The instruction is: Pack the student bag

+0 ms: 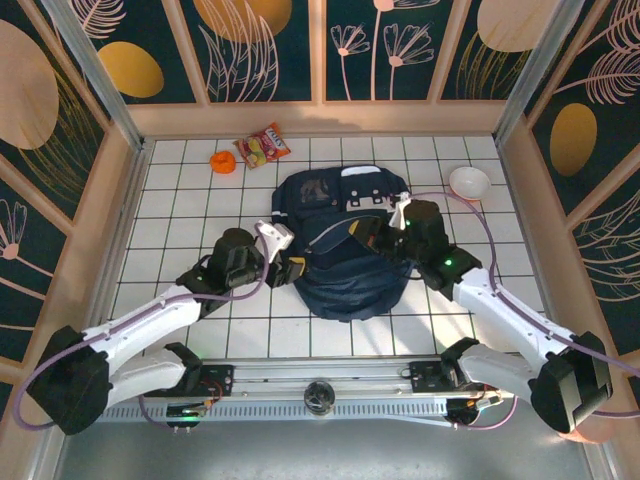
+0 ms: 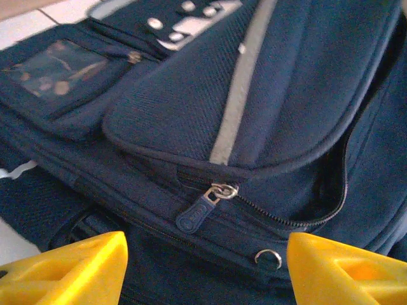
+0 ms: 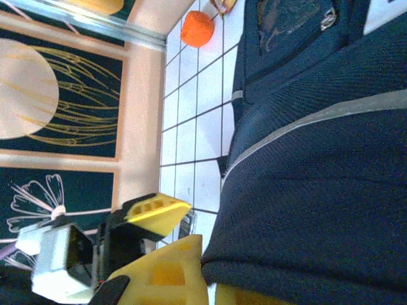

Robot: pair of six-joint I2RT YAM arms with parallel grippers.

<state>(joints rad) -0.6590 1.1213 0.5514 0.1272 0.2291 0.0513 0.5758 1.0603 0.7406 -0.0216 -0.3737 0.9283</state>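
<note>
Student bag [image 1: 340, 285] (zip [image 2: 202, 206] partly undone), left hand [image 2: 206, 246] spread

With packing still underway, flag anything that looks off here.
Nothing is damaged or spilled. The student bag lies flat with its zipper only partly open, and the snack packet, orange item and white bowl sit outside it.

No writing can be read anywhere; the print on the red-and-yellow foil snack packet [image 1: 262, 148] is too small to make out.
</note>
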